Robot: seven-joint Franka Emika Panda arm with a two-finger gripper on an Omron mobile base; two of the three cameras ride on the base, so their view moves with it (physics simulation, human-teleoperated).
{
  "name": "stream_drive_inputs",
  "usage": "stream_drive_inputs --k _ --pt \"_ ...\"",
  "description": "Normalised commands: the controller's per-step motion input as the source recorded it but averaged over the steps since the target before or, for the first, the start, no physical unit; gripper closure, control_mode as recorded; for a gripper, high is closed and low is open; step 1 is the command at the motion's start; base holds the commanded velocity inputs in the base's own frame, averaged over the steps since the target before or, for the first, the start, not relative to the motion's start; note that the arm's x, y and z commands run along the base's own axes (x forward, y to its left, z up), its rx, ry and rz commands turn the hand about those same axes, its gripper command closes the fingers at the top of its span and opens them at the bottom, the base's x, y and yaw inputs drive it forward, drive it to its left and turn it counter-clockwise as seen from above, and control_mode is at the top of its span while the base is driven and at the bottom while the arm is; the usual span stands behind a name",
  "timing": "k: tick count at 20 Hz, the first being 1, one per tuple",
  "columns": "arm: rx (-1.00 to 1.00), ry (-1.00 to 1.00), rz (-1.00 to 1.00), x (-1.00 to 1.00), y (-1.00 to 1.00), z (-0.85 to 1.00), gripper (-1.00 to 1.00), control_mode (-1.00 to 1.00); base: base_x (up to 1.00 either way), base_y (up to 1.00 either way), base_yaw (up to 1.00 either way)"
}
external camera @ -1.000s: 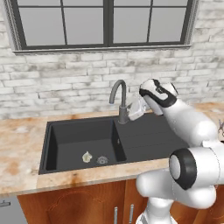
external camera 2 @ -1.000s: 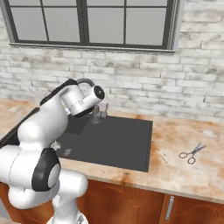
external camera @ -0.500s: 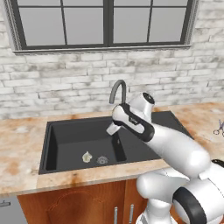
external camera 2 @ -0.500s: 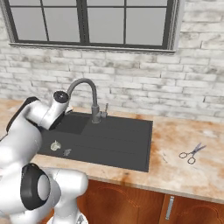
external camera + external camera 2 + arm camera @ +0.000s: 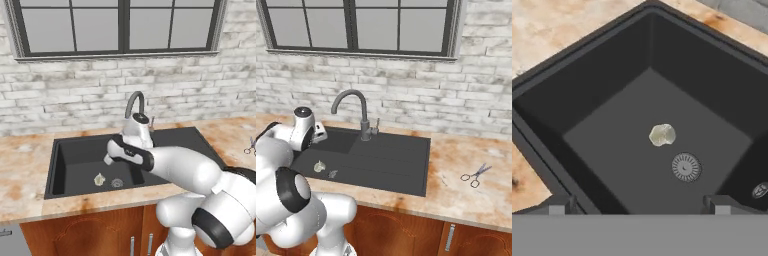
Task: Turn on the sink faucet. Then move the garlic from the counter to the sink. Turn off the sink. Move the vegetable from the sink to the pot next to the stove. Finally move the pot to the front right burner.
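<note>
The garlic (image 5: 99, 179) (image 5: 319, 166) (image 5: 662, 134) lies on the floor of the black sink (image 5: 75, 170) (image 5: 401, 160) (image 5: 607, 145), just beside the round drain (image 5: 117, 183) (image 5: 686, 166). My gripper (image 5: 107, 159) (image 5: 319, 131) (image 5: 639, 205) hangs above the basin, pointing down at the garlic, open and holding nothing. Its fingertips (image 5: 562, 205) stand wide apart, well above the bulb. The sink faucet (image 5: 135, 107) (image 5: 353, 100) arches behind the arm with its thin lever (image 5: 151, 121) (image 5: 376, 124) at the side; no water shows. The pot, stove and burner are out of view.
Beige counter (image 5: 25, 170) (image 5: 466, 195) surrounds the sink. Scissors (image 5: 475, 175) (image 5: 249, 146) lie on the counter at the right. A brick wall and a window stand behind the faucet. My own arm spans the drainboard side of the sink.
The arm has swung left from beside the faucet's lever to above the basin, and the hand has tipped downward over the garlic. The jaws stayed open.
</note>
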Motion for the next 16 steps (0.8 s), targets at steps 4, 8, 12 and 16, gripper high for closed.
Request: stream_drive_inputs --k 4,8,12,16 --pt "-0.06 0.09 -0.11 0.01 0.16 -0.29 -1.00 -1.00 0.00 0.00 0.00" --pt "-0.03 0.06 -0.21 0.00 0.25 -0.32 -1.00 -1.00 0.00 0.00 0.00" --pt "-0.02 0.07 -0.23 0.00 0.23 -0.28 -1.00 -1.00 0.00 0.00 0.00" --pt "-0.04 0.12 -0.20 0.11 0.17 -0.25 -1.00 -1.00 0.00 0.00 0.00"
